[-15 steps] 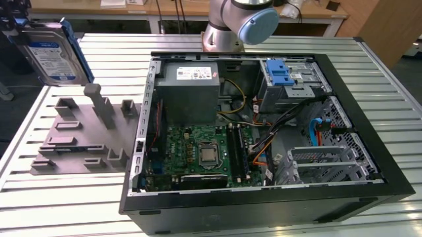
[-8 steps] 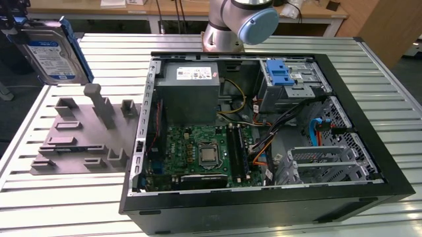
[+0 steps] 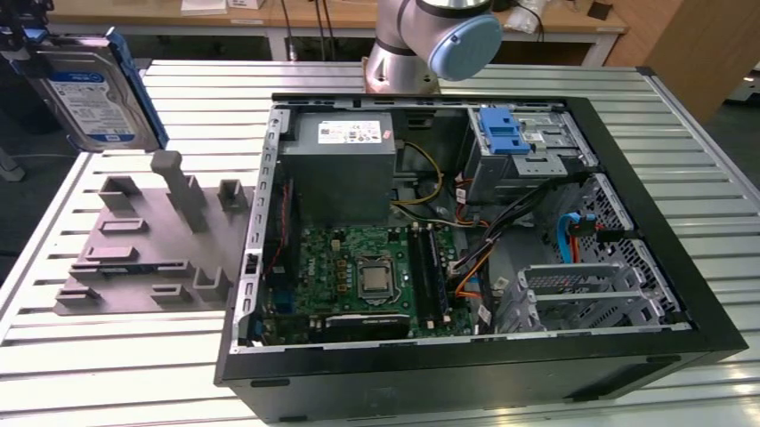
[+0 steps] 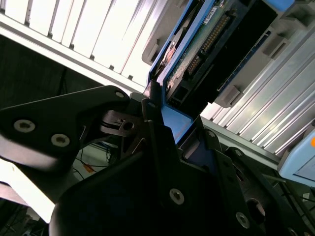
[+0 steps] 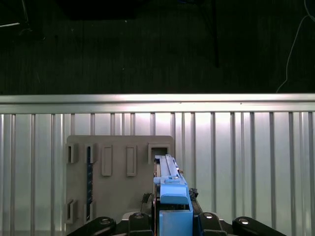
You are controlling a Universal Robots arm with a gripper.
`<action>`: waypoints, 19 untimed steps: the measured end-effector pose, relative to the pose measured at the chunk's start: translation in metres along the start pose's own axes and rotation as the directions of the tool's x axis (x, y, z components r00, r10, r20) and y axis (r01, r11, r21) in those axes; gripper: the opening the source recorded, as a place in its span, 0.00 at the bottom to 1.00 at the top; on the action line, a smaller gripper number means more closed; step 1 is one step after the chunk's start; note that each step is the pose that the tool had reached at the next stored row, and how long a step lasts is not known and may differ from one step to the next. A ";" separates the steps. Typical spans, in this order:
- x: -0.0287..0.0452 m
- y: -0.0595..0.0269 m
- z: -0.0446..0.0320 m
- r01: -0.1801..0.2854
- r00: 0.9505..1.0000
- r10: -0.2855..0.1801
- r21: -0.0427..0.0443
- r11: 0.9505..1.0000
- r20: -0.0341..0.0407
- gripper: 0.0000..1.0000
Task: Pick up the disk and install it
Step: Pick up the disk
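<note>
Slatted metal table [image 3: 665, 116] lies well below the disk [image 3: 98, 89], which your gripper [image 4: 170, 120] pinches by one edge of its blue frame, above the grey rack [image 3: 155, 240]; so narrow a hold could let it pivot or slip; tilted, it may clip the computer case [image 3: 665, 294].

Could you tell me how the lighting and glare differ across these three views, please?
Exterior view: even light, the open computer case readable inside. Second wrist view: the table slats blown out white, the gripper holding the disk in deep shadow. First wrist view: a bright band along the table edge, the floor beyond nearly black.
</note>
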State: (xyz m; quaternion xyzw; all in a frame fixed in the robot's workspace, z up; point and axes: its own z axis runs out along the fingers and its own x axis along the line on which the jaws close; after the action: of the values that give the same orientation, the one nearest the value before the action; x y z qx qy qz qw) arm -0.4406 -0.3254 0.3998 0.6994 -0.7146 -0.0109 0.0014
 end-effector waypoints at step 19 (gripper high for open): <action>-0.0001 0.0001 -0.0042 0.000 1.000 0.000 0.000 1.000 0.000 0.36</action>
State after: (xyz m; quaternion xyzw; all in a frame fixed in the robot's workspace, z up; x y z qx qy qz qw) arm -0.4406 -0.3254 0.4040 0.6994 -0.7146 -0.0109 0.0014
